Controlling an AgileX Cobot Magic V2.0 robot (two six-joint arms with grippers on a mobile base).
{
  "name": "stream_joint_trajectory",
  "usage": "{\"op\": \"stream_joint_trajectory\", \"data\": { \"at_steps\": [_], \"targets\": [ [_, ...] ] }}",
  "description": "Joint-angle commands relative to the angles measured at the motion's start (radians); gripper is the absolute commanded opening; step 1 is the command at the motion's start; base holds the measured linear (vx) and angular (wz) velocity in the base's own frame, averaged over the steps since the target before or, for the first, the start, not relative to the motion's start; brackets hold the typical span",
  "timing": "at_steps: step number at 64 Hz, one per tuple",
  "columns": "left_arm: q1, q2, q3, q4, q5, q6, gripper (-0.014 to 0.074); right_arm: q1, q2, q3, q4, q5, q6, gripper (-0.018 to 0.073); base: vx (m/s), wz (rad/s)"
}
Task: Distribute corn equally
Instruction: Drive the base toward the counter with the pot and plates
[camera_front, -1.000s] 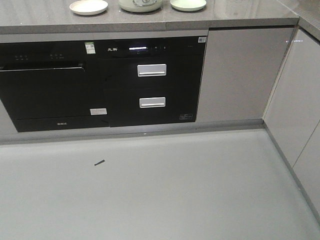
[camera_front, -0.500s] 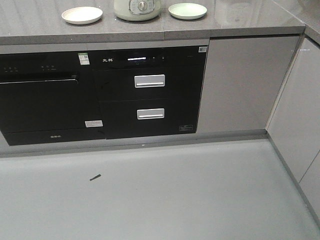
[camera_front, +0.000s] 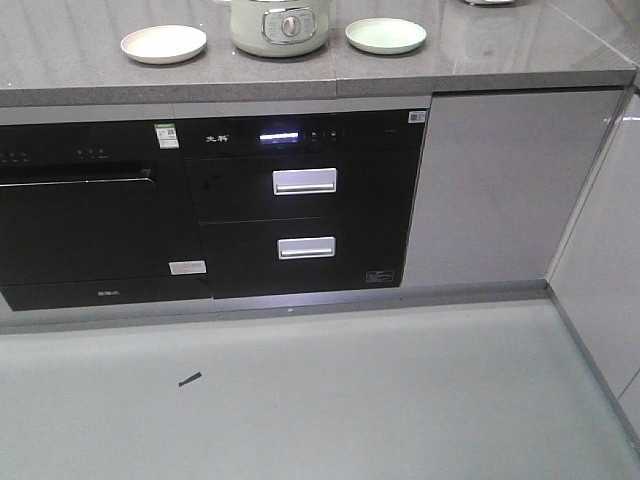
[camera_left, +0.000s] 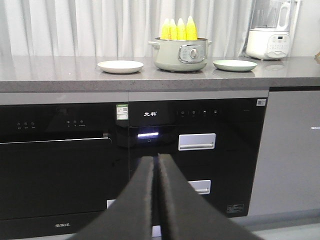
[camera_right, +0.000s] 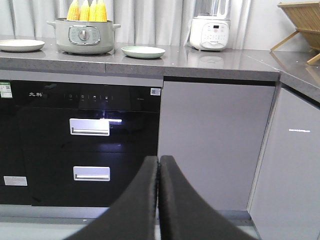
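**Corn upright in the pot, both my claws closed and empty**

The bright yellow husked corn cobs stand on end, pale tips up, inside the round pale-green electric pot on the grey stone worktop. I count four tips in my left wrist view.

A white round plate sits on the worktop to one side of the pot and a pale-green round plate to the other. Both plates are bare and stand apart from the pot. Past the green plate stands a white blender with a clear jug.

My left claw has its two black fingers pressed together with nothing between them. It hangs in front of the black glass built-in appliances, below worktop level and well apart from the corn. My right claw is likewise closed on nothing, low before the grey cabinet door.
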Motion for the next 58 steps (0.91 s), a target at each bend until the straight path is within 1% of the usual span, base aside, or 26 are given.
{"op": "stream_joint_trajectory", "data": {
  "at_steps": [1,58],
  "targets": [
    [0.0,-0.026,0.029,0.0,-0.071,-0.011,-0.0006,-0.003,-0.005,0.014,-0.007,-0.075,-0.005,-0.0008,0.18,0.05],
    [0.0,-0.026,0.029,0.0,-0.071,-0.011,-0.0006,-0.003,-0.005,0.014,-0.007,-0.075,-0.005,-0.0008,0.2,0.02]
  ]
}}
